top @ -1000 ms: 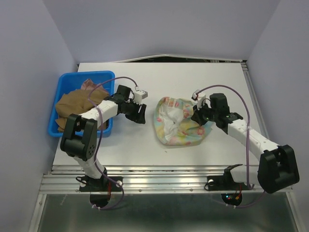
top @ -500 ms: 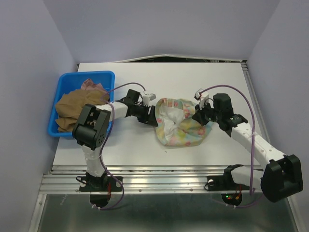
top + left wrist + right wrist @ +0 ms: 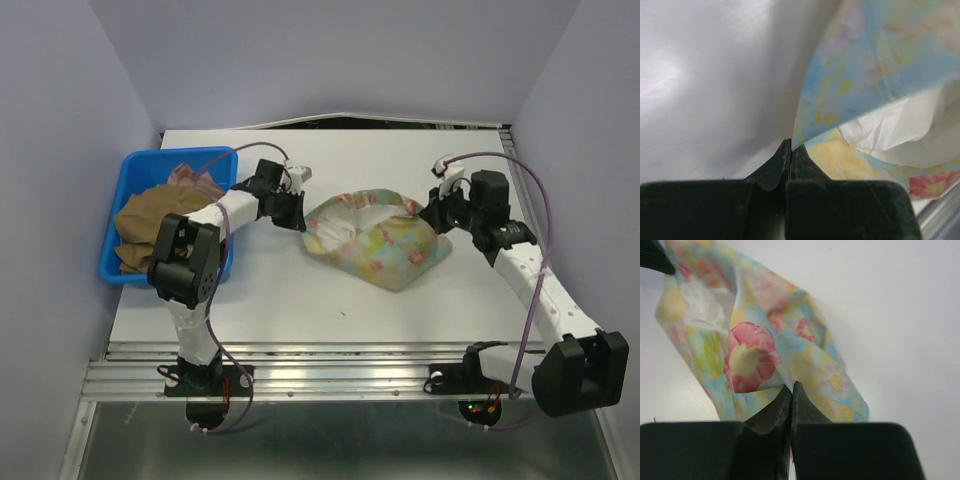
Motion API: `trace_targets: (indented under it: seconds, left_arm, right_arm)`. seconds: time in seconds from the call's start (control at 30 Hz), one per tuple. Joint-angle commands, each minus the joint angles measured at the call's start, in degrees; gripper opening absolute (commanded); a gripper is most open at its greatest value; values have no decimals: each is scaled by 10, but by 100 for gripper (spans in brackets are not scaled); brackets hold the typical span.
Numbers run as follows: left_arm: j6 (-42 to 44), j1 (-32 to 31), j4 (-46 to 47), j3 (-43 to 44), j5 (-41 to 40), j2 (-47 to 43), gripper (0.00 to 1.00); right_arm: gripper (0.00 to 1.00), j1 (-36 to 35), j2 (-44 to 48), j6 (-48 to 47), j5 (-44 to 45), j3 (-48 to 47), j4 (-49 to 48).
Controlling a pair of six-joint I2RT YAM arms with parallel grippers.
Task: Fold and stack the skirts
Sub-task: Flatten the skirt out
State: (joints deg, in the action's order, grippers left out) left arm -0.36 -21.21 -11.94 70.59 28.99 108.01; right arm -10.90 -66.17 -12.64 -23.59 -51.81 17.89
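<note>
The pastel yellow-blue flowered skirt (image 3: 380,238) is held between both arms over the middle of the table, its white lining showing along the top. My left gripper (image 3: 303,217) is shut on its left edge; the wrist view shows the cloth (image 3: 880,75) pinched at the tips of my left gripper (image 3: 791,145). My right gripper (image 3: 432,214) is shut on the right edge, with the flowered cloth (image 3: 750,355) caught between the tips of my right gripper (image 3: 792,386). The brown skirt (image 3: 155,215) and a bit of the dusty pink skirt (image 3: 188,177) lie in the bin.
A blue plastic bin (image 3: 135,166) stands at the table's left edge, behind the left arm. The white table (image 3: 300,300) ends in a metal rail along the near side. Purple walls close in on both sides.
My left gripper reached the skirt's left edge and shut on it. My right gripper then lifted and both grippers drew apart toward the back, stretching the skirt out between them.
</note>
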Motion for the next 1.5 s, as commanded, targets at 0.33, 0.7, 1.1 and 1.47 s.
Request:
trace_targets:
  seconds: [0.33, 0.7, 1.1, 1.47]
  left_arm:
    - [124, 21, -171, 136, -363, -259, 0]
    - [166, 17, -106, 110, -388, -341, 0]
    - [128, 25, -128, 579, -374, 10, 0]
    - [145, 22, -51, 456, -294, -137, 0]
  right_arm:
    - [1, 123, 55, 8, -72, -142, 17]
    - [1, 123, 15, 41, -37, -181, 0]
    - [1, 134, -258, 108, 50, -416, -90]
    - [1, 169, -172, 72, -20, -394, -89]
